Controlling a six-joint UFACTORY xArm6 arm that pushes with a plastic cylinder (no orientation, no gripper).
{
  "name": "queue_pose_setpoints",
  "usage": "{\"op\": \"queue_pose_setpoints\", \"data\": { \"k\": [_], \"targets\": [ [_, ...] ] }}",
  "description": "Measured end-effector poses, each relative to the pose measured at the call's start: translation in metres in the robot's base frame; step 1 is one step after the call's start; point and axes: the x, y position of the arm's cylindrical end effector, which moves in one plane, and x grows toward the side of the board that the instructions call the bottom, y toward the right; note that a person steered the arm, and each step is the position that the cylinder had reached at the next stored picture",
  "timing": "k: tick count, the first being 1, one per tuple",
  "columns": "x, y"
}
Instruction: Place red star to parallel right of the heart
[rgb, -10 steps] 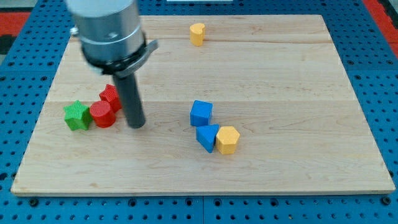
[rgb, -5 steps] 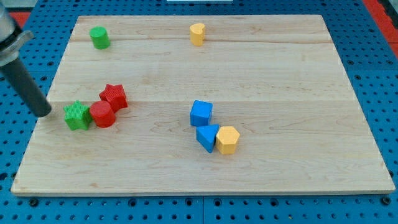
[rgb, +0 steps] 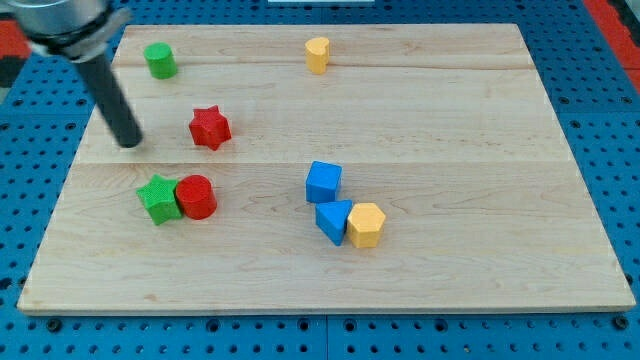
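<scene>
The red star (rgb: 210, 128) lies on the wooden board (rgb: 450, 130) at the upper left of its middle. The yellow heart (rgb: 317, 54) stands near the view's top, right of and above the star. My tip (rgb: 130, 143) rests on the board left of the red star, a block's width or so away, not touching it. The rod rises from the tip toward the view's upper left.
A green cylinder (rgb: 158, 60) stands at the top left. A green star (rgb: 158, 197) and a red cylinder (rgb: 196, 196) touch each other below the tip. A blue cube (rgb: 324, 181), a blue triangle (rgb: 332, 219) and a yellow hexagon (rgb: 366, 224) cluster at centre.
The red star has moved up and right, away from the red cylinder. The green star and red cylinder have shifted right and down. My tip has moved from the board's left edge up and right.
</scene>
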Motion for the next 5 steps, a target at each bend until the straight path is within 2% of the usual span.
{"op": "queue_pose_setpoints", "data": {
  "k": [1, 2, 3, 5],
  "targets": [
    [-0.011, 0.101],
    [-0.052, 0.178],
    [-0.069, 0.257],
    [-0.033, 0.276]
  ]
}}
